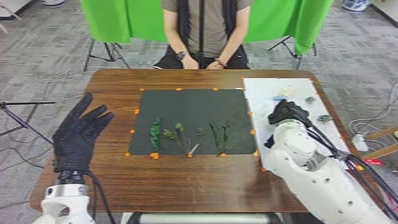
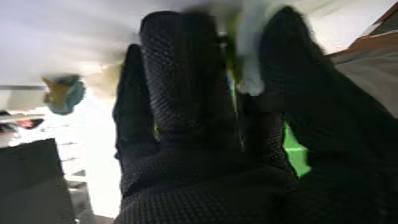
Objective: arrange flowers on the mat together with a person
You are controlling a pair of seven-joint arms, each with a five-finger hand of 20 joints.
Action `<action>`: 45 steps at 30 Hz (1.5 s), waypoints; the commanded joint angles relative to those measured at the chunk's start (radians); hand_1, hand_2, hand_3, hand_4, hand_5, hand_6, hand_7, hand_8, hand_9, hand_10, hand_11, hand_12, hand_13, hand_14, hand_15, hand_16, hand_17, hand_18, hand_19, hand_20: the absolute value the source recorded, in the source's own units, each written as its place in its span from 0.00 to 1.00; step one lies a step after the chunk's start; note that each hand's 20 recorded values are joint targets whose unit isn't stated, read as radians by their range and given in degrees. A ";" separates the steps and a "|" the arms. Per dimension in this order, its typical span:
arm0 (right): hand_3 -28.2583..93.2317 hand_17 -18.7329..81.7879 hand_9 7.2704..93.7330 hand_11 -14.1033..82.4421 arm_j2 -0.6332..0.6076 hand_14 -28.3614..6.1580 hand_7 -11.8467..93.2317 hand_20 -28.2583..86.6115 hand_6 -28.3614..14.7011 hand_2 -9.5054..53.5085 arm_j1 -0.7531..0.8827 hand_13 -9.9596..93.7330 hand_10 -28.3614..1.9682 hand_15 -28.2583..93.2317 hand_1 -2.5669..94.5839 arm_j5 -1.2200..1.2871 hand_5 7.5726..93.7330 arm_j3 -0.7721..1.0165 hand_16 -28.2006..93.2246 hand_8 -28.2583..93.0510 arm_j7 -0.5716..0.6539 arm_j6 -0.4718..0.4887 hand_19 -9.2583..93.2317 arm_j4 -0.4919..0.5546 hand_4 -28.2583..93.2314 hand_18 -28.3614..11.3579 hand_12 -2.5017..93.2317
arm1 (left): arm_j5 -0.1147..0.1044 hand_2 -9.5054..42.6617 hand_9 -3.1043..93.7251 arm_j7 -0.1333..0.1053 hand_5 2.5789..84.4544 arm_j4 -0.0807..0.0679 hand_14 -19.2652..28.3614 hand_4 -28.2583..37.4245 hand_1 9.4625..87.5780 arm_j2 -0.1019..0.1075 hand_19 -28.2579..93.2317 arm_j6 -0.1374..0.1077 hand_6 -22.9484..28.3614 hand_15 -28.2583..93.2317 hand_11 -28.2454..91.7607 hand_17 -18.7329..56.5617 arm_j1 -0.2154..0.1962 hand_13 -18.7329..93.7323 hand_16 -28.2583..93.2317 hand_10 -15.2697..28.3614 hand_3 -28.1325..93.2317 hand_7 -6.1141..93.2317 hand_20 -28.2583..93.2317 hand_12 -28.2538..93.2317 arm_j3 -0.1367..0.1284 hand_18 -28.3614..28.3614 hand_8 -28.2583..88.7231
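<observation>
Grey-tiled floor [image 1: 35, 75], green cloth [image 1: 124, 22] behind brown wooden table [image 1: 178, 185]. Dark mat [image 1: 182, 105], orange marks along edges, bearing green stems: leafy strand [image 1: 155, 134] nearest left hand [image 1: 75, 142]; branching sprig [image 1: 180, 136] between; slender stems [image 1: 222, 137] on far side. White sheet [image 1: 266, 90] alongside, bearing pale blue-and-yellow flower [image 1: 283, 95] just beside right hand [image 1: 287, 114], grey-green pieces [image 1: 324, 118] beyond. Left hand: mostly closed, upright beside dark mat. Right hand: over white sheet; hold cannot be told.

Brown wooden table [image 1: 195, 187] | dark mat [image 1: 191, 107] laid nearer far edge | white sheet [image 1: 265, 89] placed along right edge | orange markers [image 1: 155, 156] set around both
</observation>
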State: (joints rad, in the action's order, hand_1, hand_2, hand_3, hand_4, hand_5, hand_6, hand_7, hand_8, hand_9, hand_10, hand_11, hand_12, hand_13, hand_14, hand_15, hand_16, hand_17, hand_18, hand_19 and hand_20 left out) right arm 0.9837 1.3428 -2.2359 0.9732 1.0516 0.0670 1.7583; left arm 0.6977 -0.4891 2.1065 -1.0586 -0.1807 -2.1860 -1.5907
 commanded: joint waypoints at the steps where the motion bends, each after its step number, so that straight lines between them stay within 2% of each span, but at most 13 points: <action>1: 0.78 0.42 0.89 0.30 0.001 0.71 0.43 0.39 0.71 0.01 0.040 0.78 0.70 0.72 0.63 -0.049 0.76 -0.050 0.45 0.17 -0.021 -0.037 0.77 -0.023 0.00 0.32 0.41 | -0.012 0.33 0.42 -0.038 0.40 -0.017 0.92 0.00 0.15 0.007 0.72 0.016 0.58 0.63 0.43 0.18 -0.008 0.43 0.17 0.78 0.86 0.18 0.25 0.32 0.006 0.92 0.16; 4: 0.79 0.43 0.91 0.31 -0.006 0.72 0.42 0.39 0.71 0.00 0.054 0.80 0.72 0.72 0.63 -0.079 0.78 -0.051 0.45 0.18 -0.019 -0.087 0.78 0.007 0.00 0.32 0.42 | -0.002 0.32 0.42 -0.014 0.40 -0.020 0.91 0.00 0.15 -0.005 0.72 0.030 0.59 0.63 0.43 0.18 -0.007 0.43 0.17 0.78 0.86 0.18 0.25 0.32 -0.005 0.92 0.17; 10: 0.79 0.44 0.92 0.32 -0.011 0.71 0.42 0.39 0.70 0.00 0.056 0.81 0.73 0.73 0.63 -0.134 0.79 -0.050 0.45 0.18 -0.022 -0.148 0.79 0.099 0.00 0.32 0.43 | -0.005 0.32 0.42 -0.028 0.40 -0.011 0.91 0.00 0.15 0.006 0.72 0.018 0.59 0.63 0.43 0.18 -0.014 0.43 0.17 0.78 0.86 0.18 0.25 0.32 -0.010 0.92 0.17; 14: 0.80 0.44 0.93 0.32 -0.007 0.71 0.41 0.39 0.70 0.00 0.008 0.82 0.73 0.74 0.63 -0.109 0.80 -0.085 0.45 0.18 -0.075 -0.189 0.80 0.159 0.00 0.32 0.43 | -0.015 0.32 0.42 -0.059 0.40 0.001 0.92 0.00 0.15 0.028 0.72 0.003 0.59 0.63 0.43 0.18 -0.033 0.43 0.17 0.78 0.86 0.18 0.26 0.32 -0.007 0.92 0.17; 17: 0.80 0.44 0.94 0.33 -0.007 0.70 0.40 0.39 0.70 0.00 -0.083 0.82 0.73 0.74 0.63 -0.085 0.80 -0.167 0.44 0.19 -0.115 -0.212 0.80 0.177 0.00 0.32 0.44 | -0.010 0.32 0.42 -0.060 0.40 0.009 0.91 0.00 0.15 0.032 0.73 0.009 0.59 0.63 0.43 0.18 -0.029 0.43 0.17 0.77 0.86 0.18 0.26 0.32 -0.005 0.92 0.17; 21: 0.80 0.44 0.94 0.33 0.026 0.69 0.40 0.39 0.70 0.00 -0.200 0.82 0.72 0.75 0.63 -0.029 0.81 -0.281 0.44 0.19 -0.193 -0.205 0.80 0.168 0.00 0.32 0.44 | -0.016 0.31 0.42 -0.091 0.39 0.027 0.91 0.00 0.15 0.063 0.74 -0.007 0.58 0.63 0.43 0.19 -0.025 0.43 0.17 0.77 0.86 0.18 0.27 0.32 0.004 0.93 0.17; 23: 0.80 0.44 0.94 0.33 0.065 0.69 0.40 0.39 0.70 0.00 -0.262 0.82 0.71 0.75 0.63 0.019 0.81 -0.344 0.44 0.19 -0.239 -0.190 0.80 0.141 0.00 0.32 0.44 | 0.000 0.32 0.42 -0.098 0.39 0.036 0.91 0.00 0.15 0.056 0.74 -0.007 0.58 0.63 0.43 0.19 -0.029 0.43 0.17 0.77 0.86 0.18 0.27 0.32 -0.005 0.93 0.17; 26: 0.80 0.44 0.93 0.34 0.124 0.68 0.40 0.39 0.70 0.00 -0.366 0.81 0.70 0.75 0.62 0.075 0.81 -0.455 0.44 0.19 -0.287 -0.166 0.80 0.077 0.00 0.32 0.44 | -0.020 0.32 0.43 -0.141 0.39 0.034 0.91 0.00 0.15 0.095 0.74 -0.025 0.58 0.63 0.43 0.19 -0.015 0.44 0.17 0.77 0.86 0.18 0.28 0.32 0.018 0.93 0.17; 30: 0.80 0.44 0.93 0.34 0.186 0.68 0.39 0.39 0.70 0.00 -0.462 0.81 0.69 0.75 0.62 0.130 0.81 -0.558 0.43 0.19 -0.324 -0.115 0.80 -0.001 0.00 0.32 0.43 | -0.040 0.31 0.43 -0.165 0.39 0.022 0.91 0.00 0.15 0.124 0.75 -0.046 0.58 0.63 0.43 0.19 0.032 0.44 0.17 0.77 0.86 0.19 0.28 0.33 0.059 0.93 0.17; 34: 0.80 0.44 0.93 0.35 0.230 0.68 0.40 0.39 0.70 0.00 -0.494 0.81 0.69 0.75 0.62 0.150 0.80 -0.633 0.43 0.20 -0.342 -0.104 0.80 -0.049 0.00 0.32 0.43 | -0.041 0.31 0.43 -0.170 0.39 0.026 0.91 0.00 0.15 0.144 0.75 -0.060 0.58 0.63 0.43 0.20 0.048 0.44 0.17 0.77 0.86 0.19 0.28 0.33 0.074 0.93 0.16; 43: 0.80 0.44 0.92 0.42 0.315 0.67 0.41 0.39 0.72 0.00 -0.615 0.82 0.69 0.77 0.62 0.148 0.79 -0.834 0.41 0.18 -0.403 -0.114 0.80 -0.156 0.00 0.32 0.39 | -0.070 0.31 0.43 -0.218 0.39 0.034 0.92 0.00 0.15 0.207 0.75 -0.098 0.57 0.64 0.44 0.20 0.078 0.44 0.17 0.77 0.86 0.19 0.29 0.33 0.113 0.93 0.16; 44: 0.80 0.44 0.92 0.43 0.316 0.67 0.41 0.39 0.73 0.00 -0.651 0.82 0.70 0.77 0.62 0.174 0.79 -0.877 0.41 0.18 -0.390 -0.133 0.80 -0.162 0.00 0.32 0.39 | -0.064 0.31 0.43 -0.199 0.39 0.028 0.92 0.00 0.15 0.203 0.75 -0.081 0.57 0.64 0.44 0.20 0.099 0.44 0.17 0.77 0.86 0.19 0.29 0.33 0.116 0.93 0.16; 45: 0.80 0.44 0.92 0.44 0.326 0.67 0.41 0.39 0.73 0.00 -0.643 0.82 0.70 0.77 0.62 0.166 0.79 -0.874 0.41 0.18 -0.401 -0.114 0.80 -0.169 0.00 0.32 0.39 | -0.074 0.31 0.43 -0.209 0.39 0.031 0.91 0.00 0.15 0.206 0.75 -0.085 0.58 0.64 0.44 0.20 0.096 0.44 0.17 0.77 0.86 0.19 0.29 0.33 0.123 0.93 0.16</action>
State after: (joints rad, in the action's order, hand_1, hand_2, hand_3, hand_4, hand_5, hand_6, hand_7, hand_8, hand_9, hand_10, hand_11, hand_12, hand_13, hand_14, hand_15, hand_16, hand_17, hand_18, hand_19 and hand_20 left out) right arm 1.2381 0.7799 -2.0779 0.2020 0.6864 -0.0336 1.6405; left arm 0.6458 -0.6895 2.1326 -0.8759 -0.2557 -2.1092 -1.4834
